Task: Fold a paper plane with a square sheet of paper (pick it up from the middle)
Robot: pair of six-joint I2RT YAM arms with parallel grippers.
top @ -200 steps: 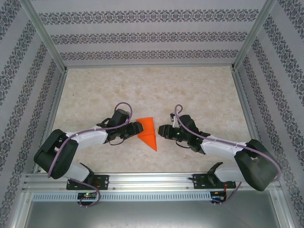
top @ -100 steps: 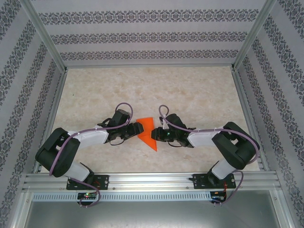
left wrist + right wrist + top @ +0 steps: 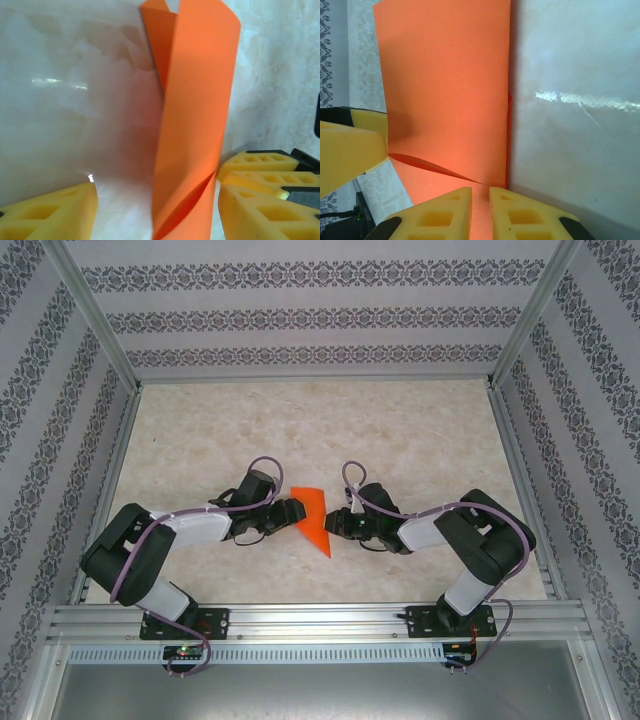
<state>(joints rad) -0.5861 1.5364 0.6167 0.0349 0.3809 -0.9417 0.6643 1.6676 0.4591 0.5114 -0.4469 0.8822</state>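
Note:
The orange paper (image 3: 312,514) lies folded into a narrow pointed shape at the table's middle, tip toward the near edge. In the left wrist view a flap of the paper (image 3: 195,115) stands up, curled, between my left gripper's (image 3: 157,210) widely parted yellow fingers, close to the right one. My left gripper (image 3: 291,510) sits at the paper's left edge. My right gripper (image 3: 335,525) is at its right edge. Its two fingers (image 3: 530,215) are almost together, with a layer of the paper (image 3: 445,90) in the slit between them (image 3: 481,210).
The marble-patterned tabletop (image 3: 400,440) is bounded by aluminium frame rails (image 3: 300,618) and patterned walls. Both arms reach inward from the near edge, their grippers facing each other a few centimetres apart across the paper.
My right arm has lowered its gripper at the paper's right edge. The left gripper has stayed at the left edge.

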